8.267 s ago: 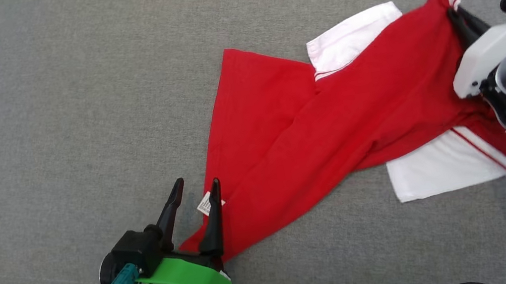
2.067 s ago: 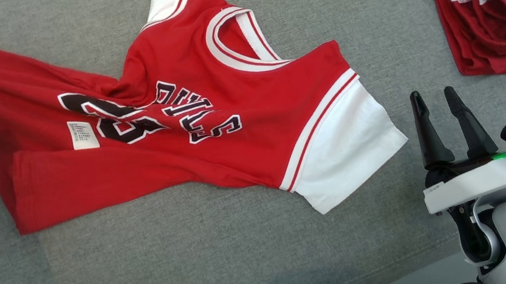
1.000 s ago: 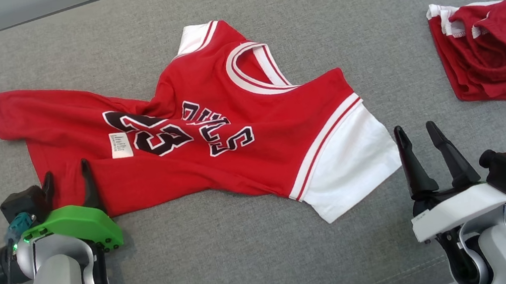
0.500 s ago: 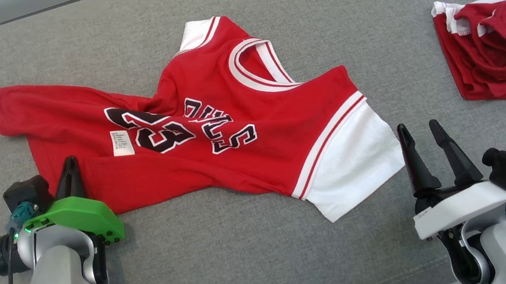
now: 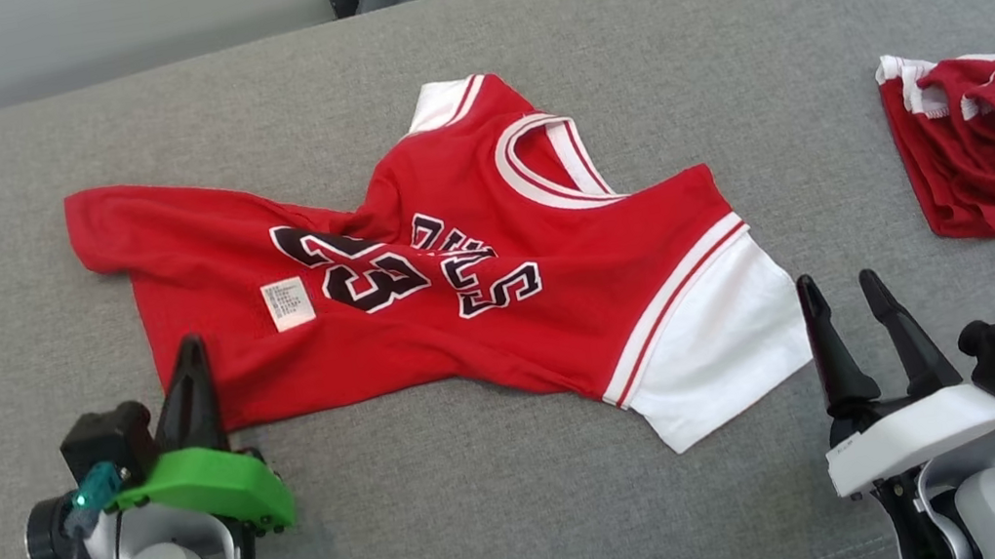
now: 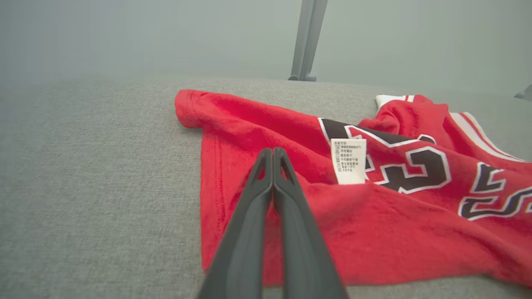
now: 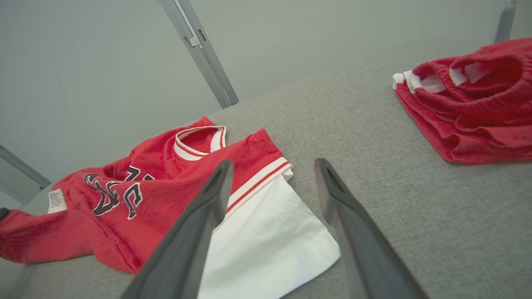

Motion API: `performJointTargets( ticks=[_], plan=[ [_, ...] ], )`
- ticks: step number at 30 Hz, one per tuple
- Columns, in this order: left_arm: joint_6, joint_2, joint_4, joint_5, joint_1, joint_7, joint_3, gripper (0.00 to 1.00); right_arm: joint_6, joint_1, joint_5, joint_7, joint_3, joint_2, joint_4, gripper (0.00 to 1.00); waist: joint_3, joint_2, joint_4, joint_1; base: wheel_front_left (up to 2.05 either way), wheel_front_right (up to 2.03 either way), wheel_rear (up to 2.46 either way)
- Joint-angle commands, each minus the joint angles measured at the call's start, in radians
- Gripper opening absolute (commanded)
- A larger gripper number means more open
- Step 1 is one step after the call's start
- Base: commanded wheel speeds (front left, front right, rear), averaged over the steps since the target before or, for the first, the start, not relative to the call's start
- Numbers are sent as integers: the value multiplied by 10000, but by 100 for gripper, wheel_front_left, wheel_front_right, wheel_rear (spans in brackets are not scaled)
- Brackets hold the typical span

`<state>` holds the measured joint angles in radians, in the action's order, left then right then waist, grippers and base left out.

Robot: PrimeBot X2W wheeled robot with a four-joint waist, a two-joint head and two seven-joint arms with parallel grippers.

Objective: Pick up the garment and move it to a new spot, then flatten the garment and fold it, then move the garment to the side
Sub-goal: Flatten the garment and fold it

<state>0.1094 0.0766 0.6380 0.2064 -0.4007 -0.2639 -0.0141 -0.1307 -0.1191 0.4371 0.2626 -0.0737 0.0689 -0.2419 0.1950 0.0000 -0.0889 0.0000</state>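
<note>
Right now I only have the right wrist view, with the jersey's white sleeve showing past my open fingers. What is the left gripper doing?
Observer: The left gripper is shut, its fingers pressed together over the near hem corner of the jersey. I cannot tell whether cloth is pinched between them.
Operator: Is the body lying flat over there?
Observer: No. The head view shows a crease bunching the cloth on the far side of the number 23.
Operator: How does my gripper stand against the sleeve?
Observer: In the head view the right gripper stands beside the outer edge of the white sleeve, not over it.
</note>
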Motion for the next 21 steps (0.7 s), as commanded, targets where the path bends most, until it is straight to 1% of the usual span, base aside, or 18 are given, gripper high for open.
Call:
performJointTargets(
  ticks=[1, 6, 7, 8, 9, 11, 14, 16, 21],
  plan=[
    [52, -43, -125, -35, 322, 0, -30, 0, 2, 135, 9, 27, 20, -20, -34, 100, -535, 0, 366, 0, 0, 0, 0],
    [134, -149, -1281, -27, 1785, 0, -55, 0, 2, 528, -41, 27, 13, -70, -211, 100, -1298, 0, 643, 0, 0, 0, 0],
    [134, -166, -1468, -19, 2122, 0, -23, 12, 2, 601, -52, 27, 27, -79, -245, 100, -1425, 0, 685, 0, 0, 0, 0],
    [136, -176, -1622, -31, 2459, 0, 36, 49, 2, 671, -55, 27, 44, -85, -281, 100, -1539, 0, 724, 0, 0, 0, 0],
    [127, -182, -1696, -43, 2795, 0, 133, 100, 2, 750, -61, 25, 50, -92, -303, 100, -1646, 0, 752, 0, 0, 0, 0],
    [-2, -201, -1639, -11, 3361, 2, 417, 100, 2, 895, -58, 27, 42, -105, -350, 100, -1824, 0, 794, 0, 0, 0, 0],
    [-374, -224, -1297, -5, 4011, 0, 887, 100, 2, 1006, -93, 27, 54, -78, -400, 100, -2001, 0, 779, 0, 0, 0, 0],
    [-513, -235, -1174, 50, 4264, 0, 1133, 100, 2, 1104, -117, 27, 124, -52, -406, 100, -2118, 0, 767, 0, 0, 0, 0],
    [-511, -254, -1135, 96, 4462, 0, 1166, 100, 2, 1240, -259, 27, 288, -25, -423, 100, -2341, 0, 790, 0, 0, 0, 0]
  ],
)
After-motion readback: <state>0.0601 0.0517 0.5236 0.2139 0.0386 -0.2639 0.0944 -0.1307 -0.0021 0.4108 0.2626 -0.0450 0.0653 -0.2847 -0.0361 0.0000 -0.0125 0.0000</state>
